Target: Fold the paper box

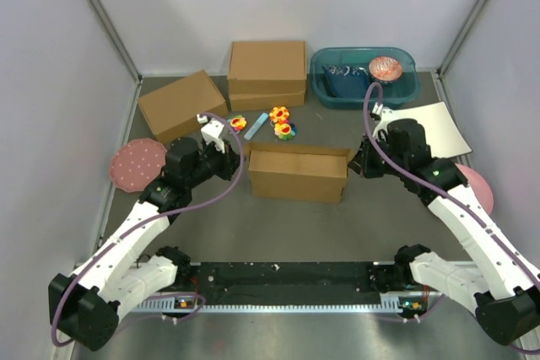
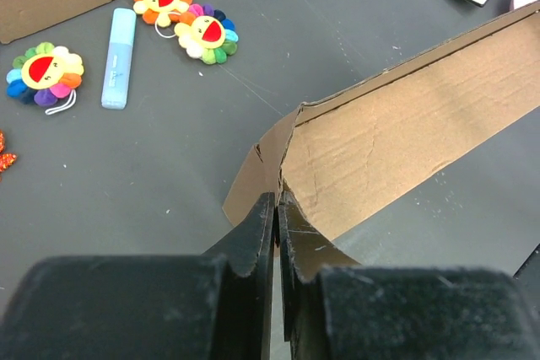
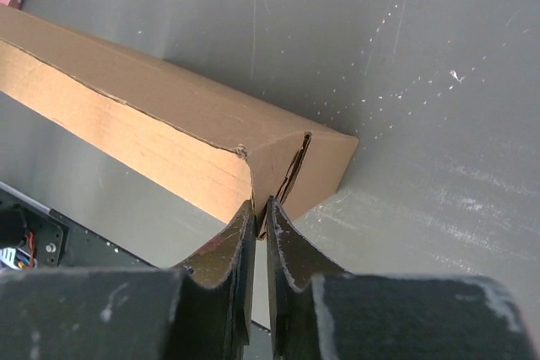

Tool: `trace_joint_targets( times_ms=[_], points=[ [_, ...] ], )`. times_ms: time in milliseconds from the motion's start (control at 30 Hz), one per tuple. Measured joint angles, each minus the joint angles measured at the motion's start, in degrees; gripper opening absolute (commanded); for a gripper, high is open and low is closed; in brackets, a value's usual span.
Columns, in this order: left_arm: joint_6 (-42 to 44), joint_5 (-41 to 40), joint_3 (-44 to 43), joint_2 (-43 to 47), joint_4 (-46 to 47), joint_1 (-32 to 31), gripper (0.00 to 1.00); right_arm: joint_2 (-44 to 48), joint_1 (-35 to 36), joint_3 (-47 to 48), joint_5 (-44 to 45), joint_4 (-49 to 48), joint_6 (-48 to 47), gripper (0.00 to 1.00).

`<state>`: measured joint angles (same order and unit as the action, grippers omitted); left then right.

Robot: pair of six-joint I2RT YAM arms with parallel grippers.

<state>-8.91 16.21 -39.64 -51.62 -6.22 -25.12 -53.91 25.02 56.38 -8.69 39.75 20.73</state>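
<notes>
Left gripper (image 2: 277, 208) pinches paper box (image 2: 405, 124) flap | right gripper (image 3: 260, 212) pinches opposite corner | plush flowers (image 2: 202, 35) only in left wrist and top external views

No readable text, labels or numbers in any view, faint vertical print on light blue tube (image 2: 117, 58), too small to decipher

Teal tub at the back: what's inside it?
A pinkish ribbed round object near its right rim and something dark blue; whatever lies beneath them is covered.
</notes>
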Motion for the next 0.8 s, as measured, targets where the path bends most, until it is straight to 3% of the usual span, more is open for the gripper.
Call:
trace_joint_targets(
  times_ms=[233,800],
  points=[
    [-2.1,0.3,0.0,0.0,0.0,0.0,0.05,0.0,0.3,0.0,0.6,0.2,1.6,0.00],
    [-4.5,0.4,0.0,0.3,0.0,-0.1,0.07,0.0,1.1,-2.1,3.7,-2.8,1.9,0.00]
  ],
)
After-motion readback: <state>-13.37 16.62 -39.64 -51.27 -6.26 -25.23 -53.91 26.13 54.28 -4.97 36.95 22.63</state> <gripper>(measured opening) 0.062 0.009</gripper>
